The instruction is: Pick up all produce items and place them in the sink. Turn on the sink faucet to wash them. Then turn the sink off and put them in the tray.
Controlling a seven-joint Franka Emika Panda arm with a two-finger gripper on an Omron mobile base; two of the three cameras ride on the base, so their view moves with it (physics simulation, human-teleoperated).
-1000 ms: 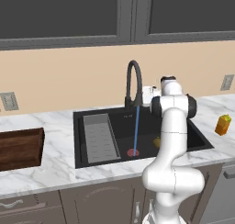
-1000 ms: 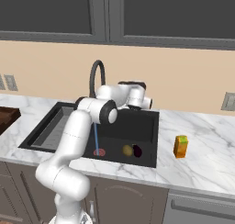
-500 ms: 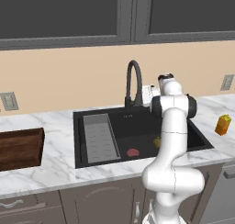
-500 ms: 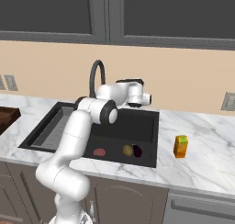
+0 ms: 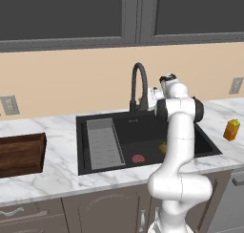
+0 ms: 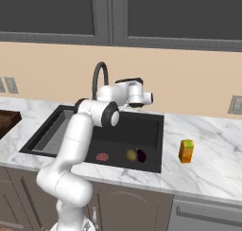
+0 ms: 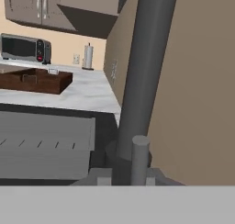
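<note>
Right base view shows both produce items (image 6: 136, 155) in the sink (image 6: 149, 130); claw (image 6: 147, 98) opening unclear.

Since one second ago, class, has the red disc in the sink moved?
No. The red disc lies at the same spot beside the grey rack on the sink floor.

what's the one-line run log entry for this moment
phase: faucet off, no water | gripper: beside sink faucet | produce items: both in sink | tray: empty | next: likely move produce to tray
</note>
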